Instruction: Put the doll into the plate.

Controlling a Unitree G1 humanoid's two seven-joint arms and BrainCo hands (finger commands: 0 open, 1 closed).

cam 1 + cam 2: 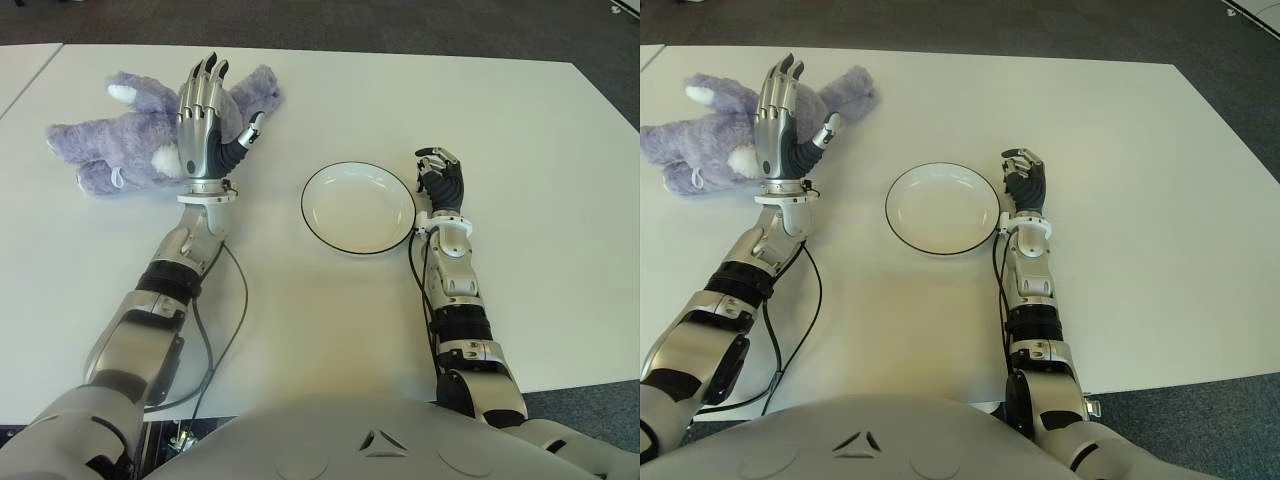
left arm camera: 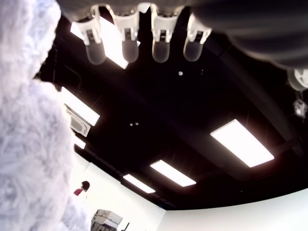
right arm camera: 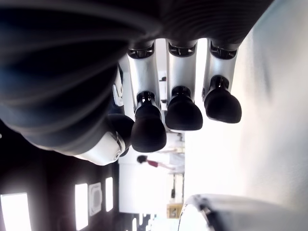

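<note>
Purple plush doll (image 1: 120,135) lying on the white counter (image 1: 300,320) at about 10 o'clock from the empty plate (image 1: 357,207), with the left hand (image 1: 203,120) over its body, fingers extended and not closed on it. Right hand (image 1: 440,178) at the plate's 3 o'clock edge, fingers curled, holding nothing. For a secure pickup, the left fingers should probably wrap the doll's thick torso rather than a limb before lifting toward the plate.

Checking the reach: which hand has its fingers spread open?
The left hand, fingers extended over the purple doll; the right hand beside the plate is curled.
</note>
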